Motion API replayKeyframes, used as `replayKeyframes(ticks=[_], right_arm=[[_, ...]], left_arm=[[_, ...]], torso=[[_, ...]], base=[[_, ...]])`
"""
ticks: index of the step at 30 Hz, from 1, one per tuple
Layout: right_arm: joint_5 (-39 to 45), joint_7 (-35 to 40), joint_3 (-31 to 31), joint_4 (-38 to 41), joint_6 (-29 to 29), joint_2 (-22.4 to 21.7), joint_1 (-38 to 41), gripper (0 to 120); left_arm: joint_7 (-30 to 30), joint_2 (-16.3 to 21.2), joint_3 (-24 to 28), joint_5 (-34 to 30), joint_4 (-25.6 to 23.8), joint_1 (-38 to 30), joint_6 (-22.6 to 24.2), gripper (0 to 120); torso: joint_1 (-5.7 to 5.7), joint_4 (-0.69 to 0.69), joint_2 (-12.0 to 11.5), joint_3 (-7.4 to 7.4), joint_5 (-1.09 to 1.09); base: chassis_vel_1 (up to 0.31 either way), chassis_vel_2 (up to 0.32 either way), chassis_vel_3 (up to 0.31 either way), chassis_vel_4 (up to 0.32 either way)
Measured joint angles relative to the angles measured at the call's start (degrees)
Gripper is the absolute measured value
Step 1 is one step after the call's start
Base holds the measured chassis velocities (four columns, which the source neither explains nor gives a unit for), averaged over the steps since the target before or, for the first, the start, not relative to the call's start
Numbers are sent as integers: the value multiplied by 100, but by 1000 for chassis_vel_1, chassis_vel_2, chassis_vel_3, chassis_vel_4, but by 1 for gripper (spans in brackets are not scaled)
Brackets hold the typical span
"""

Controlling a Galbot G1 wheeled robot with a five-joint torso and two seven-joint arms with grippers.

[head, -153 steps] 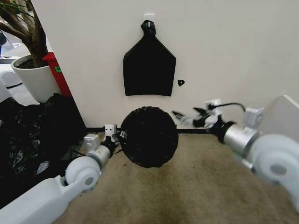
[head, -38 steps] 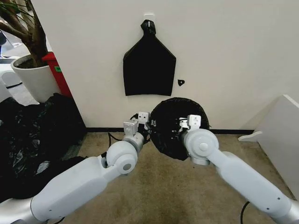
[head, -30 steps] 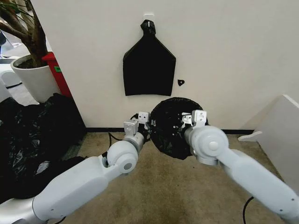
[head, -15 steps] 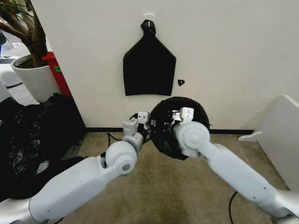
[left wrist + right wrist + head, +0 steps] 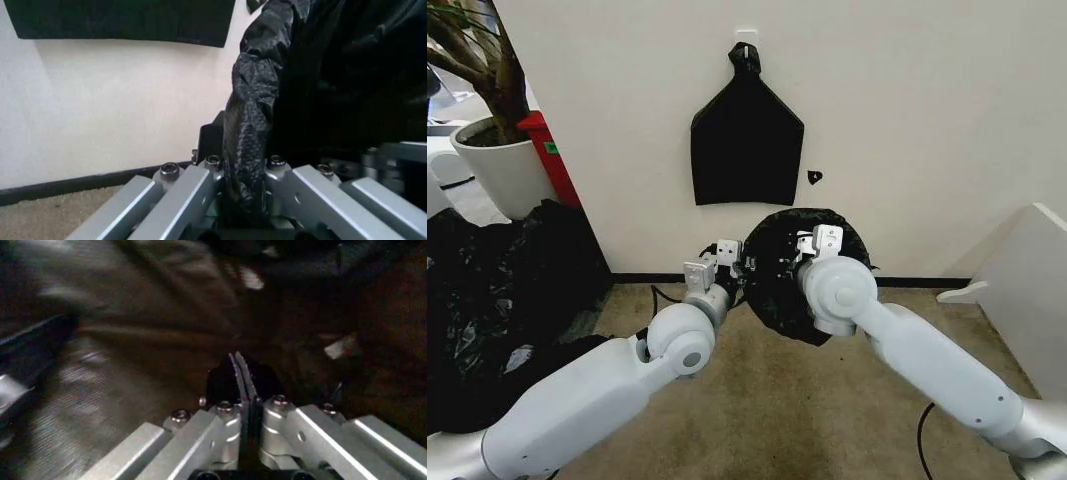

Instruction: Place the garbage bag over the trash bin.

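- Now your left gripper [image 5: 739,268] is clamped on the bag-wrapped rim at the bin's left edge.
- Your right gripper [image 5: 240,371] sits pinched together inside the garbage bag [image 5: 772,300].
- Behind, the trash bin [image 5: 807,218], bag-covered, is lifted off the carpet [image 5: 757,400] before the wall [image 5: 907,120].

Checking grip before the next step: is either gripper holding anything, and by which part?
The left gripper pinches the garbage bag where it wraps the rim. The right gripper is shut inside the bag, holding nothing.
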Motion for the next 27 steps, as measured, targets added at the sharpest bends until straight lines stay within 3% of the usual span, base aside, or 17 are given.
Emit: replayKeyframes(ticks=[15, 22, 27], right_arm=[[-538, -377, -11, -1443, -94, 579, 79, 0], [-555, -315, -53, -1487, 38, 689, 153, 0], [-402, -113, -147, -938, 119, 533, 163, 0]], left_arm=[[-3, 116, -61, -218, -250, -16, -3, 1], [7, 93, -63, -214, -229, -12, -8, 1], [44, 99, -160, -161, -138, 81, -17, 1]], torso=[[0, 0, 0, 0, 0], [0, 1, 0, 0, 1], [0, 0, 0, 0, 0]], base=[[0, 0, 0, 0], [0, 0, 0, 0], [0, 0, 0, 0]])
